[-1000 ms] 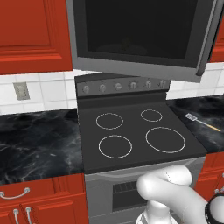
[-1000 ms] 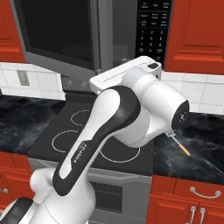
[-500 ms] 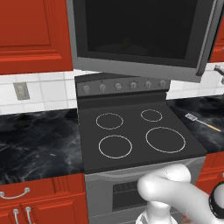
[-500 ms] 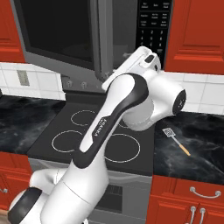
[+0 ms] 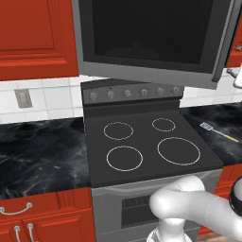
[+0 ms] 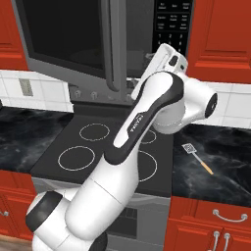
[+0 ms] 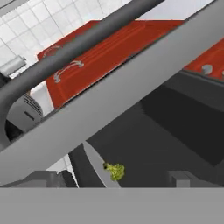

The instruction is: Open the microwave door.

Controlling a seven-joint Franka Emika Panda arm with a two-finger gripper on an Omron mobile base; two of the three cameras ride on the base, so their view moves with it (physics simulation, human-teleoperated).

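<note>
The arm rises in a bent arch over the stove [image 6: 112, 147], its hand raised behind the free edge of the microwave door [image 5: 156, 38], which stands swung partly open from the microwave [image 6: 171, 29]. The gripper [image 7: 113, 175] sits close by the door's bar handle [image 7: 74, 52]; the jaws' state is unclear, probably apart.

Readable text: one mark on the arm, little else.
You can make out white lettering, seemingly "FRANKA", running along a dark strip on the white arm [image 6: 135, 128] in the right base view; the white button labels on the microwave keypad [image 6: 172, 24], at the far right, are too small for you to read.
</note>
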